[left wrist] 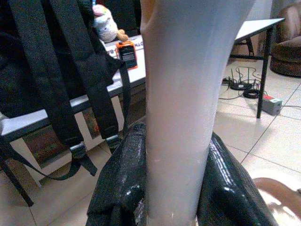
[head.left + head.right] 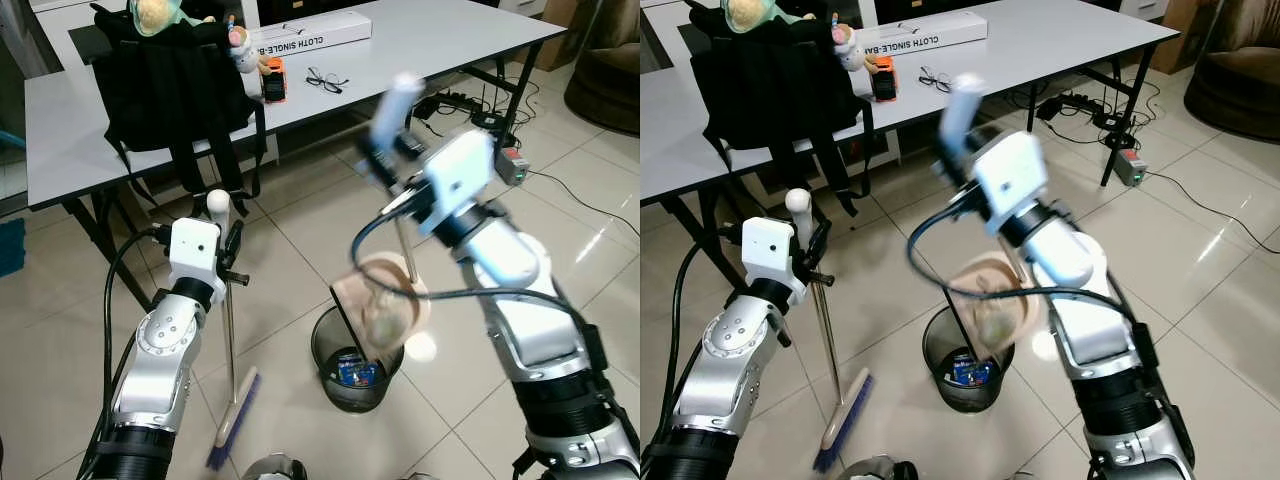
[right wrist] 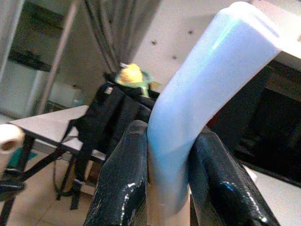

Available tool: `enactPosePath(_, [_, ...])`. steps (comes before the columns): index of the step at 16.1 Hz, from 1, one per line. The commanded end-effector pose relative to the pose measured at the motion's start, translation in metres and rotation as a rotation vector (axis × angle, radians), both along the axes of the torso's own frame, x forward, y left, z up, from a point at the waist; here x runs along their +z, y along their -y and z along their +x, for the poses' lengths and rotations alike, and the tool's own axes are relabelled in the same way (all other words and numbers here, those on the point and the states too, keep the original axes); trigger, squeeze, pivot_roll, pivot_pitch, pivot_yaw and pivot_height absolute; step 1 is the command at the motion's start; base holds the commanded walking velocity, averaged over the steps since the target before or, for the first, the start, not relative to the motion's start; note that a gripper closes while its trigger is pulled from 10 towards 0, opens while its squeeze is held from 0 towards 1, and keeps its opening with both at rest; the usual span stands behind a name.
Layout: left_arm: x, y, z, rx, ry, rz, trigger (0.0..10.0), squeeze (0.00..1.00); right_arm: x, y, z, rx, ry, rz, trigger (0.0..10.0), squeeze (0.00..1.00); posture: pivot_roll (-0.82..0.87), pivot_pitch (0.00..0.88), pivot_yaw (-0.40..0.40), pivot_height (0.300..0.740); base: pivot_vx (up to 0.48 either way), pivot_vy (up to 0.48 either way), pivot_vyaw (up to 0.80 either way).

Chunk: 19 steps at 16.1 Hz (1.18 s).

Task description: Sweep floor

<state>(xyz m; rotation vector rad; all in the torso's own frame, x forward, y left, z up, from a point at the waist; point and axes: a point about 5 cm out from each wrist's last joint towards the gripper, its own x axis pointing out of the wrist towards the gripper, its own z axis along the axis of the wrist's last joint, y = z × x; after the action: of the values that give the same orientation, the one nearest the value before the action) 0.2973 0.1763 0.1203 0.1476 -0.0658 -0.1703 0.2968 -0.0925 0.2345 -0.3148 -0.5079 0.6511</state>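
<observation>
While the right gripper (image 2: pixel 385 135) clamps the dustpan (image 2: pixel 383 303) handle, tipping it over the bin (image 2: pixel 352 360), dirt could spill past the rim; left gripper (image 2: pixel 232 250) clasps the upright broom (image 2: pixel 233 410).

Around the one black waste bin (image 2: pixel 352 372) on the floor there are one broom (image 2: pixel 232 400) and one dustpan (image 2: pixel 385 300). On the one grey table (image 2: pixel 440 35) behind the bin are one black backpack (image 2: pixel 165 85), one white box (image 2: pixel 310 32), one pair of glasses (image 2: pixel 326 79) and one orange device (image 2: pixel 274 80).
</observation>
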Motion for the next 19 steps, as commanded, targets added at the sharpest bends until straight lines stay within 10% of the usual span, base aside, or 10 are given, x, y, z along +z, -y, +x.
enactPosePath(1, [0.006,0.000,0.003,-0.006,0.030,0.021,10.0,0.00,0.013,-0.008,-0.009,0.048,0.099,-0.006,10.0,0.00,0.00,0.009,0.079,0.740,0.000,0.000,0.00])
enactPosePath(5, [0.006,0.001,0.003,-0.015,0.032,0.037,10.0,0.00,-0.007,-0.044,-0.033,0.217,0.138,-0.149,10.0,0.00,0.00,0.012,0.077,0.740,0.000,0.000,0.00])
enactPosePath(11, [0.004,0.003,0.004,-0.046,0.006,0.046,10.0,0.00,-0.003,-0.036,-0.030,0.201,0.185,-0.275,10.0,0.00,0.00,0.014,0.077,0.740,0.000,0.000,0.00])
enactPosePath(16, [0.000,0.010,0.001,-0.118,-0.030,0.044,10.0,0.00,0.062,0.062,0.016,-0.410,0.204,0.174,10.0,0.00,0.00,0.022,0.078,0.740,0.000,0.000,0.00])
enactPosePath(19, [0.000,0.010,0.000,-0.126,-0.034,0.041,10.0,0.00,0.041,0.111,0.021,-0.718,0.130,0.137,10.0,0.00,0.00,0.028,0.080,0.740,-0.368,0.000,0.00])
